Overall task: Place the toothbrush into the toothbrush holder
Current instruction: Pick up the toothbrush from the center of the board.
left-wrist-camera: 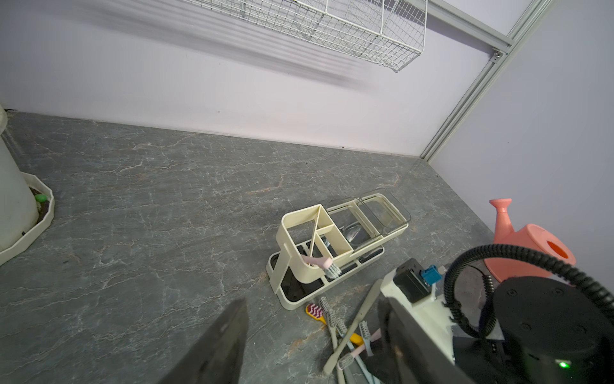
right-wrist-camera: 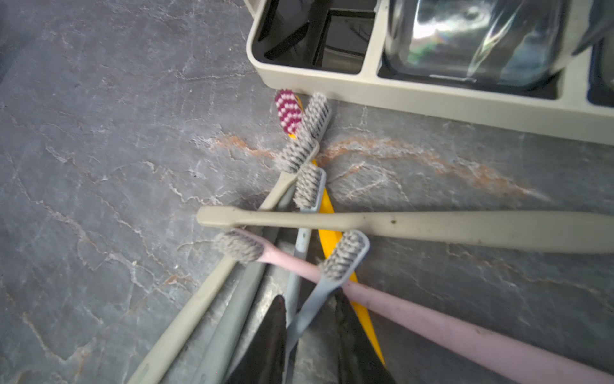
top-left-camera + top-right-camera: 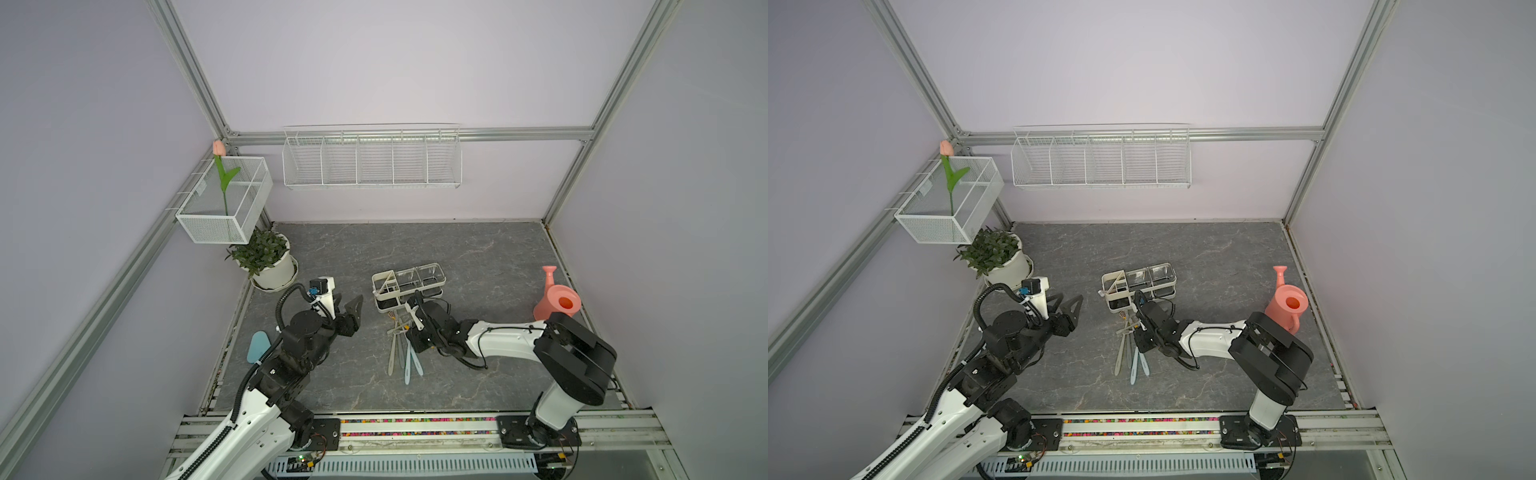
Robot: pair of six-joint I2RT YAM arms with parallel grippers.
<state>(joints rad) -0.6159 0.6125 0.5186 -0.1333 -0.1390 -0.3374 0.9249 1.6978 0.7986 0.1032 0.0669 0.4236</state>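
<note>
Down beside the toothbrush holder (image 2: 432, 99), on the counter (image 2: 99, 166), the right pincer (image 2: 310, 296) straddles a blue-grey toothbrush (image 2: 334, 272) lying in the pile; whether it actually pinches, I cannot tell. The left pincer (image 3: 345, 302) hovers spread, well apart.

Soft, even light falls from above in both top views, and the grey tabletop (image 3: 457, 257) carries only faint shadows beneath the arms. Wide-angle distortion bows the aluminium posts (image 3: 187, 66) toward the picture edges. In the left wrist view, the wire basket (image 1: 332, 30) throws a streaked, smeared shadow down the far wall. In the right wrist view, glare flares white on the clear cup (image 2: 471, 40). The toothbrush heads (image 2: 310, 183) at centre are the sharpest part, the edges go soft, and the right gripper (image 2: 310, 309) sits dark and out of focus.
</note>
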